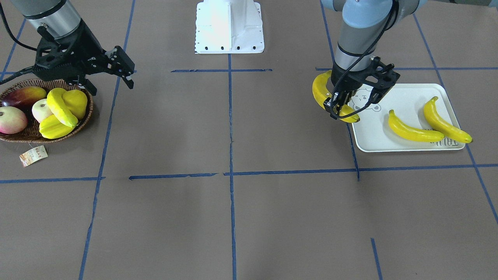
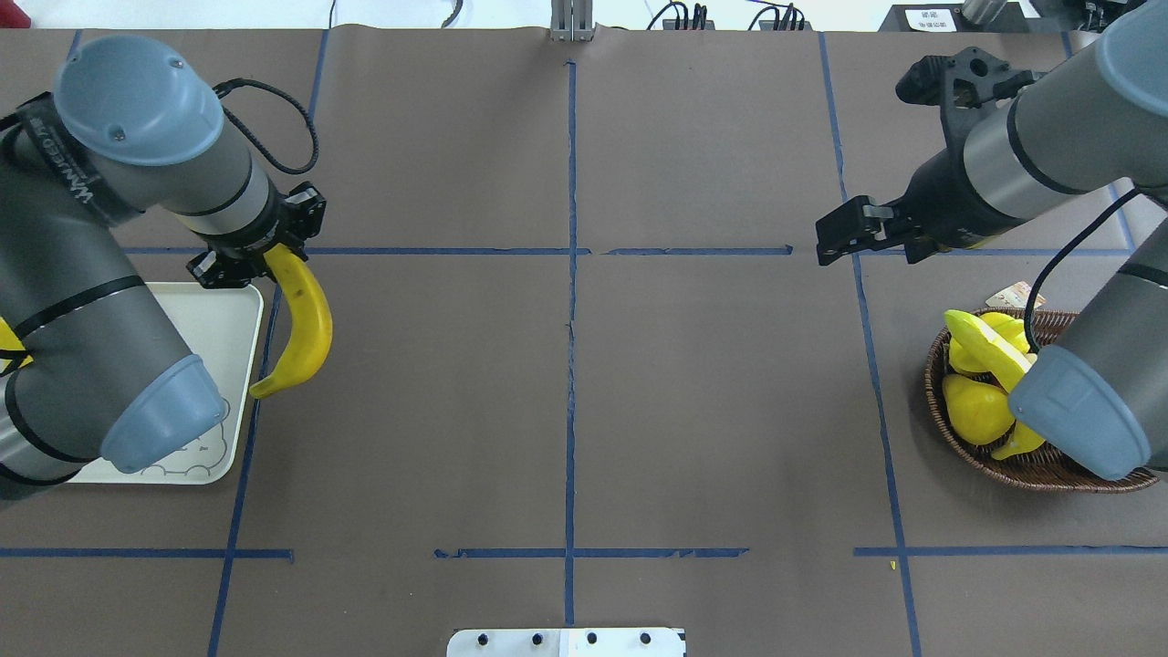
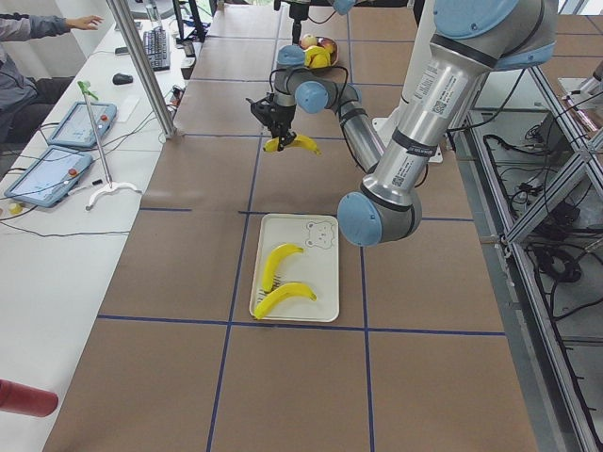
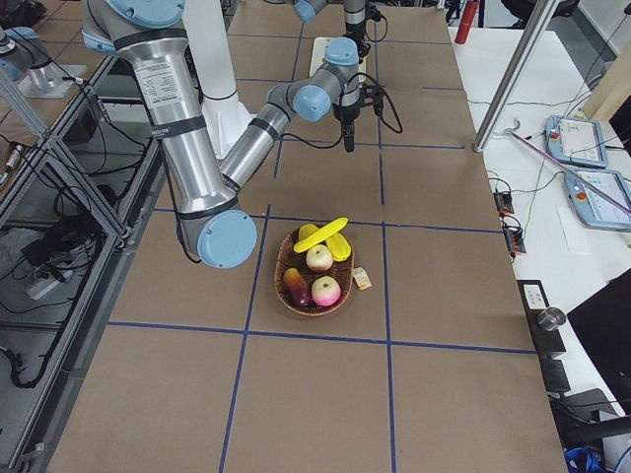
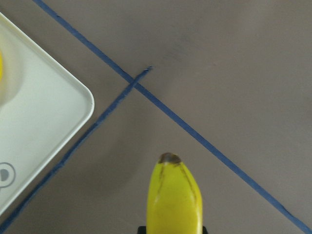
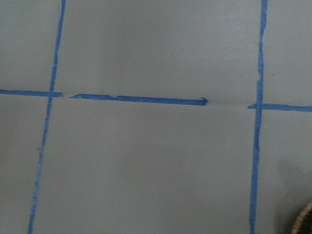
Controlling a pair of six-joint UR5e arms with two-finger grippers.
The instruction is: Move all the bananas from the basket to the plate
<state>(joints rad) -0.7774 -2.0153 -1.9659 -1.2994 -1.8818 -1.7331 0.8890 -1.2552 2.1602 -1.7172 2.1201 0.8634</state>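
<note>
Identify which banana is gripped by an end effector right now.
The banana clamped in the left end effector, hanging at the plate's edge. The two other bananas lie flat on the plate, and the fourth banana rests in the basket.

We see a table [image 1: 233,217] covered in brown paper and marked into squares by blue tape lines [image 1: 230,116]. Directly on it sit a wicker basket [image 1: 27,138] at the robot's right end, its paper tag [image 1: 34,155] just beside it, a pale plate [image 1: 373,138] at the left end, and the white base plate [image 1: 229,27].
</note>
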